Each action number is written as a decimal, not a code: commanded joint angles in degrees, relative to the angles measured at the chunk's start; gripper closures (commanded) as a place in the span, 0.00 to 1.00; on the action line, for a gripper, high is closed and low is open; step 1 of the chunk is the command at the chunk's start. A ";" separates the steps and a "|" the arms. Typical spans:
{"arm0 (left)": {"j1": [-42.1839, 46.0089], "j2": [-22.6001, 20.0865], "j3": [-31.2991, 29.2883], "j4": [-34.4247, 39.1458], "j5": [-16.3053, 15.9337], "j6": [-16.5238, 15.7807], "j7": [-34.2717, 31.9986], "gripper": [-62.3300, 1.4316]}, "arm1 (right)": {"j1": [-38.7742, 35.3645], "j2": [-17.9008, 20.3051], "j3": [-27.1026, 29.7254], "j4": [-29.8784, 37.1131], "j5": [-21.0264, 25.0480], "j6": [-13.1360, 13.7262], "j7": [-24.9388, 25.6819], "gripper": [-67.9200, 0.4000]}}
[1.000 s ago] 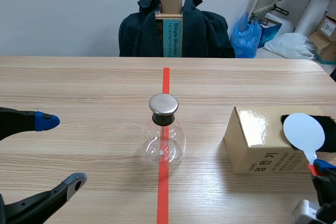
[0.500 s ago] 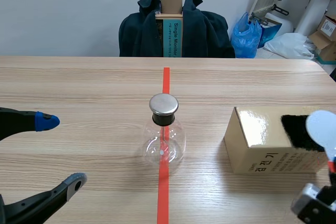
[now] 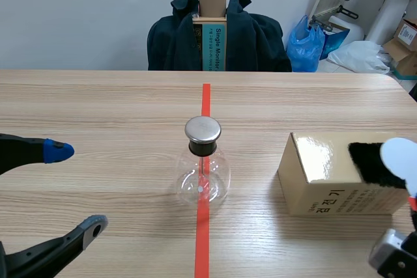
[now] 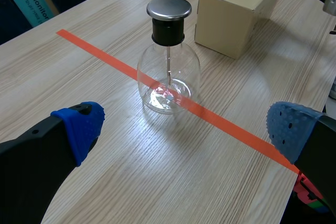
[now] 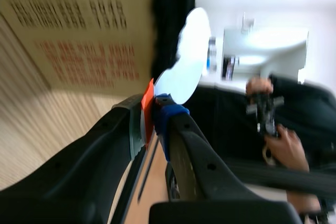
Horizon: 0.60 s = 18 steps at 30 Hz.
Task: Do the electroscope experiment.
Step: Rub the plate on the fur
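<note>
Sliding toward 3 o'clock over the last second, the paddle (image 3: 399, 158) has crossed the fur (image 3: 368, 161) and now shows at the fur's 3 o'clock edge, on top of the box (image 3: 326, 174). The right gripper (image 5: 149, 114) is clamped on the paddle's red handle, with the white disc standing ahead of its fingertips against the fur.

The flask (image 3: 203, 174) stands on the tape line at mid-table, well apart from the box, which is at its 3 o'clock. Its metal cap (image 3: 202, 129) is untouched. The left gripper (image 3: 77, 188) rests at the flask's 9 o'clock, fingers spread wide and holding nothing.

This looks like the charging step, rubbing the disc on the fur. To do it well:
- Keep the disc's face flat on the fur.
- Stroke with steady pressure.
- Hold only the handle.
- Let the disc brush neither box nor table (image 3: 98, 102) afterwards.

Then carry the paddle toward 9 o'clock and bring the disc to the cap gently, so the flask is not tipped.
</note>
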 commanded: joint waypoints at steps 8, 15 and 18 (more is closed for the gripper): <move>-0.13 0.42 0.15 0.24 -0.50 0.07 -0.72 0.00 | -0.11 0.96 -1.64 1.66 -0.44 0.20 -2.25 0.98; -0.13 0.42 0.15 0.24 -0.39 0.07 -0.72 0.00 | -0.98 1.20 -1.62 8.57 1.09 0.20 -4.57 0.98; -0.13 0.42 0.15 0.24 -0.33 0.07 -0.72 0.00 | -1.88 1.14 -0.68 12.48 2.64 0.22 -4.48 0.98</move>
